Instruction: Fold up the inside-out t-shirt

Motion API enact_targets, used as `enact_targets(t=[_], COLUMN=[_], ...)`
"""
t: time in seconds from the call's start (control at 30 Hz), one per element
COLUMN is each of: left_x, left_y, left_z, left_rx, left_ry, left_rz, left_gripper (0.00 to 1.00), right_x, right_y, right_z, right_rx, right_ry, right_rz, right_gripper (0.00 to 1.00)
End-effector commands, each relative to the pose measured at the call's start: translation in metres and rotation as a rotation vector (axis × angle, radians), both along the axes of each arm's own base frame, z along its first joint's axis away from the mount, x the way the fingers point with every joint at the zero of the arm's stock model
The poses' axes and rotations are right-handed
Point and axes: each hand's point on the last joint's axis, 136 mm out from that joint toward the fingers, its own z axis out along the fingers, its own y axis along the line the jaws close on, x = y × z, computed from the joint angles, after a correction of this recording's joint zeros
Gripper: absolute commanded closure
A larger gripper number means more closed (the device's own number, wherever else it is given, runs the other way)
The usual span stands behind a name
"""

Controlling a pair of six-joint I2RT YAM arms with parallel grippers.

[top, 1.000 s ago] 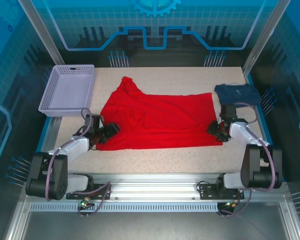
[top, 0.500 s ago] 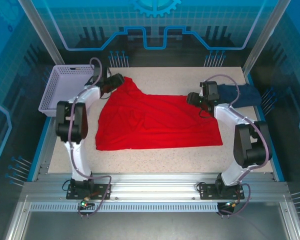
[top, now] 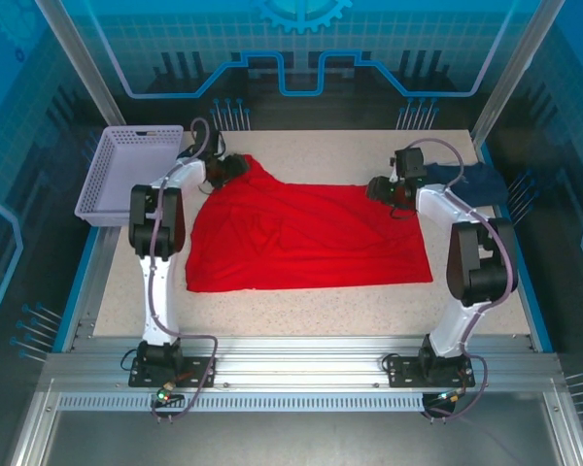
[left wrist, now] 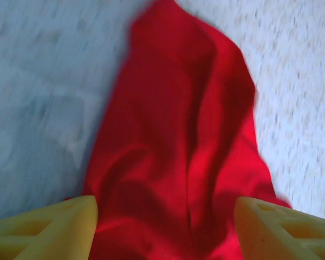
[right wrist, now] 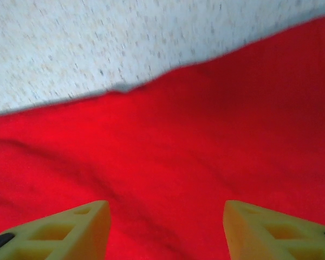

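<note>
Inside-out t-shirt (top: 306, 233) lies spread across the middle of the table (top: 321, 146), unmoved. My left gripper (top: 235, 167) has moved farther back onto its far-left peak, and my right gripper (top: 381, 189) has moved to the far-right edge. Both jaws are part open, gripping nothing.

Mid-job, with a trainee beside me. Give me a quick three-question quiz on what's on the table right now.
1. True or false: the left gripper is shut on the red t-shirt.
2. What stands at the far left corner of the table? A: a lavender basket; B: a cardboard box; C: a metal bowl.
3. Fill in: the navy garment lies nearest the ___ gripper.

Key: 1 false, its jaws stand open over the cloth; 2 A; 3 right, beside the right gripper.
</note>
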Motion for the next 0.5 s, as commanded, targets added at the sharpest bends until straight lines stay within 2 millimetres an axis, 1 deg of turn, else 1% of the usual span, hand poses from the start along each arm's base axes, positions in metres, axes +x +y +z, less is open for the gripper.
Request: enact_targets(t=[0.0,0.07,0.17,0.3,0.47], left_x=[-0.021,-0.044,-0.073,-0.097,-0.130], left_y=[-0.005,-0.006,-0.006,-0.002,-0.002], left_z=[0.063,0.057,0.039,0.016,-0.011], left_rx=[-0.024,-0.041,-0.054,-0.022,-0.033], left_ry=[-0.137,-0.124,-0.085,-0.036,0.037], left_rz=[-0.028,-0.023,-0.019,-0.023,-0.013], left_gripper=[0.32,0.32,0.31,0.32,0.32], right_x=[-0.037,-0.039,-0.042,-0.050,-0.072], right_y=[-0.016,-0.019,-0.022,-0.028,-0.036], right_z=[-0.045,-0.055,-0.067,-0.078,-0.087], right_rx=[0.037,0.044,0.037,0.019,0.010], right_ry=[0.235,0.272,0.320,0.376,0.430], right_rz=[-0.004,0.005,0.013,0.010,0.001], right_gripper=[0.44,0.44,0.45,0.45,0.45])
